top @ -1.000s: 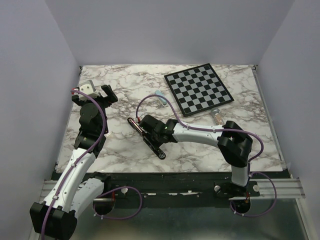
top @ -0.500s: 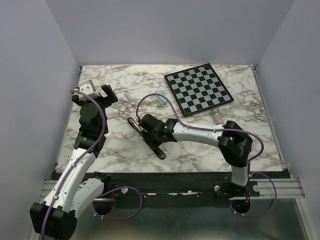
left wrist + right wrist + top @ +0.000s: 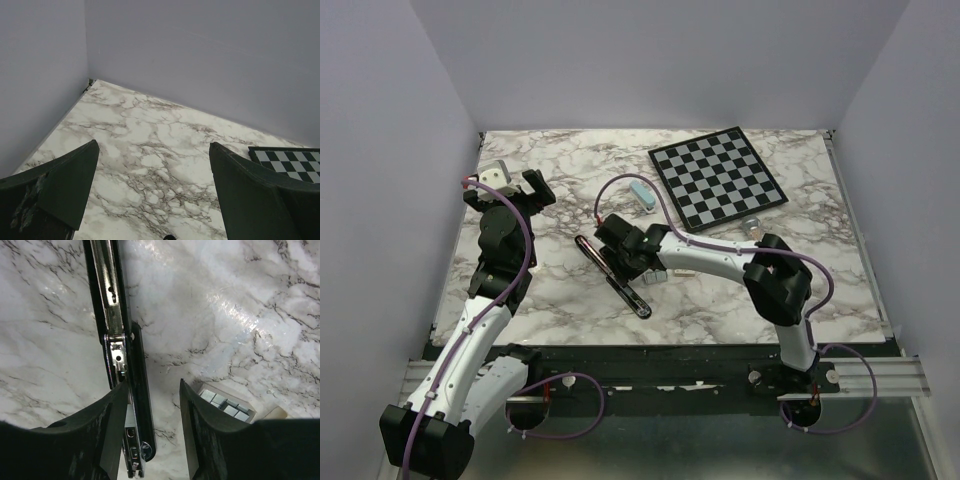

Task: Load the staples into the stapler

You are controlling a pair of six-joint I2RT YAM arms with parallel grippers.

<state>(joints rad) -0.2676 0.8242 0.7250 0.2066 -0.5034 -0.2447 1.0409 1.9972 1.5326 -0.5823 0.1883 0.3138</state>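
Observation:
The black stapler (image 3: 613,277) lies open on the marble table, its silver channel (image 3: 111,305) facing up beside the black base (image 3: 141,405). My right gripper (image 3: 618,238) hangs open over the stapler's middle. In the right wrist view the right gripper (image 3: 154,386) has its left finger (image 3: 107,432) over the channel and the black base between the jaws. Silver-grey staples (image 3: 223,403) lie in a small open cream box (image 3: 656,272) just right of my right finger. My left gripper (image 3: 523,186) is open and empty at the far left, seen also in the left wrist view (image 3: 155,165).
A black-and-white checkerboard (image 3: 717,177) lies at the back right, its corner also in the left wrist view (image 3: 290,160). A light blue piece (image 3: 642,196) lies left of it. A clear tube (image 3: 755,231) lies just beyond my right forearm. Walls enclose the table.
My right gripper has moved a little farther back along the stapler and the forearm has swung left. The cream box now shows beside it. The left arm has not moved.

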